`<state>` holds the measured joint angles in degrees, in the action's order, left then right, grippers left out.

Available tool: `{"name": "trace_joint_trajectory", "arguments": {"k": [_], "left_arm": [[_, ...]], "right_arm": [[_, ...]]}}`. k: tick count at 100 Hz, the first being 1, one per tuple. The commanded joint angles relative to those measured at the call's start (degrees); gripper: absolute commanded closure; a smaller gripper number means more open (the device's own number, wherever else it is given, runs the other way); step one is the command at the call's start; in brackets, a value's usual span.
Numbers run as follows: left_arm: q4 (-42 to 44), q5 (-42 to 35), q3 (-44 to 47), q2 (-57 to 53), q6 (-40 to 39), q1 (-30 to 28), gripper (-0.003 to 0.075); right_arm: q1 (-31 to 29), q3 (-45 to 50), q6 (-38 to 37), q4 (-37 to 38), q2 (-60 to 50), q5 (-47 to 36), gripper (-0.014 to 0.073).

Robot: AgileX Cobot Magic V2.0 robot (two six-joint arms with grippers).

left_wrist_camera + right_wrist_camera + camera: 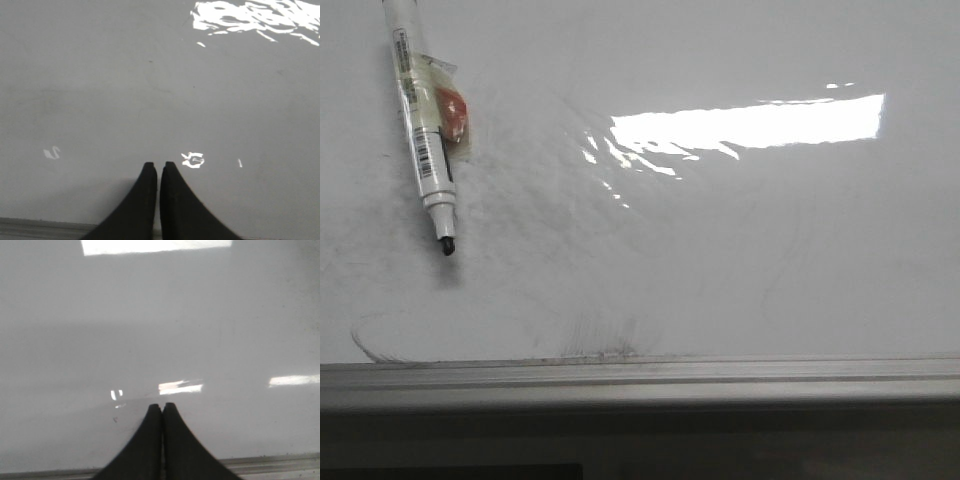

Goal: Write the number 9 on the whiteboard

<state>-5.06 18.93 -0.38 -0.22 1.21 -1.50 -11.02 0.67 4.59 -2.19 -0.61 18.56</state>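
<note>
Nearest the camera in the front view runs the grey metal edge rail of the large glossy white whiteboard, which lies flat and fills most of the picture. Just beyond the rail, dark grey smudges and a faint grey curved erased line mark the surface. No black digit 9 shows on the board in any view.

Farther back, toward the left side, a white marker pen with a printed label lies on the board, its uncapped black tip pointing toward the rail. A patch of clear tape with an orange-red piece sits against the barrel. Beyond that, a bright rectangular glare crosses the far middle of the board.

In the left wrist view the black left claw hangs above the board with its 2 fingers pressed together, holding nothing. The black right claw is likewise pressed together and empty over bare board.
</note>
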Motion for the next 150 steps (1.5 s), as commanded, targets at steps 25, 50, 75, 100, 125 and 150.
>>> {"name": "trace_joint_trajectory", "arguments": {"k": [25,50,75,100,125,150], "left_arm": [[-0.2,-2.6,2.3,-1.6,-0.1,0.1,0.0741],[-0.2,-2.6,2.3,-1.6,-0.1,0.1,0.0741],[0.5,-2.6,2.3,-1.6,-0.1,0.1,0.0741],[1.9,-2.6,2.3,-1.6,-0.1,0.1,0.0741],[3.7,-6.6,2.3,-1.6,-0.1,0.1,0.0741],[3.7,-11.3,2.3,-1.6,-0.1,0.1,0.0741]], "right_arm": [[-0.3,0.7,0.4,-0.3,-1.3,-1.2,0.0657],[-0.3,0.7,0.4,-0.3,-1.3,-1.2,0.0657],[-0.3,0.7,0.4,-0.3,-1.3,-1.2,0.0657],[-0.3,0.7,0.4,-0.3,-1.3,-1.5,0.0657],[-0.3,0.7,0.4,-0.3,-1.3,-12.2,0.0657],[-0.3,0.7,0.4,-0.3,-1.3,-26.7,0.0657]]}}
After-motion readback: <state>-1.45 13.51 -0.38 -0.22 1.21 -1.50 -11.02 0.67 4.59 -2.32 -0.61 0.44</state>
